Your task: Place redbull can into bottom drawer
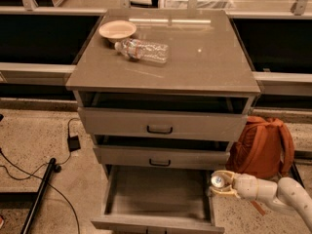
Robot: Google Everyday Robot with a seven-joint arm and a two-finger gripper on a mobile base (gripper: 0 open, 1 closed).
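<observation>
Redbull can (217,181) clamped top-up in gripper (221,185), just over right rim of pulled-out bottom drawer (156,196); held upright, probably for lowering inside.

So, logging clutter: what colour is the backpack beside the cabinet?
Orange backpack, camera view; gripper holds redbull can beside bottom drawer.

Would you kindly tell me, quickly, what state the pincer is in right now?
Pincer: closed on the redbull can, beside the right edge of the open bottom drawer.
</observation>
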